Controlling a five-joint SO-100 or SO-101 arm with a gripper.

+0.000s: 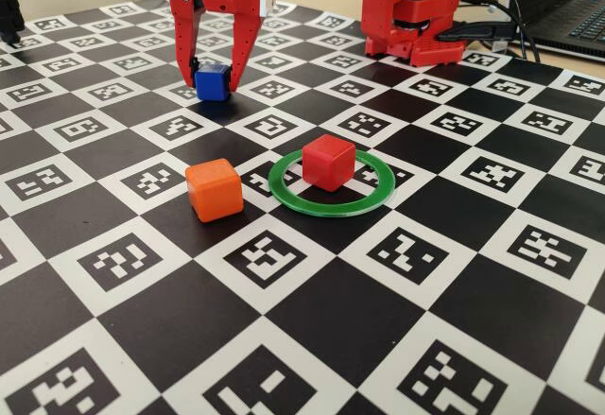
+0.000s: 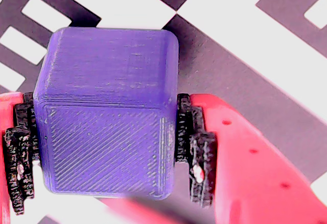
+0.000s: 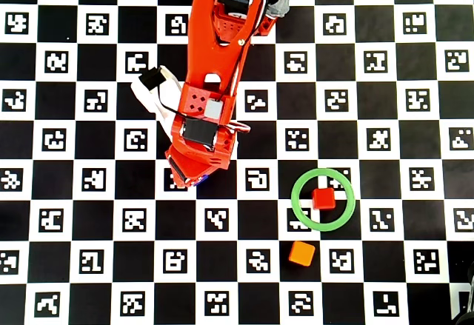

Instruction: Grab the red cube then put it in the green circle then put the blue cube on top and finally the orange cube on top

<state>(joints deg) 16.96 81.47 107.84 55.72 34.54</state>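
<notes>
- The orange cube (image 1: 214,189) sat nearest the fixed camera on the checkered worktop (image 1: 312,339), just to the left of the green circle (image 1: 331,184) and apart from it.
- The red cube (image 1: 328,162) stood inside the circle, so the first placement looked complete.
- Farther back, the jaws (image 1: 216,77) had narrowed to one cube's width around the blue cube (image 1: 213,82), which apparently rested on the worktop.
- In the wrist view, the black pads (image 2: 190,132) pressed both side faces of the blue cube (image 2: 110,112).
- The lift would go best straight up with a firm, level grip, then across to set blue squarely on red without nudging it.
</notes>
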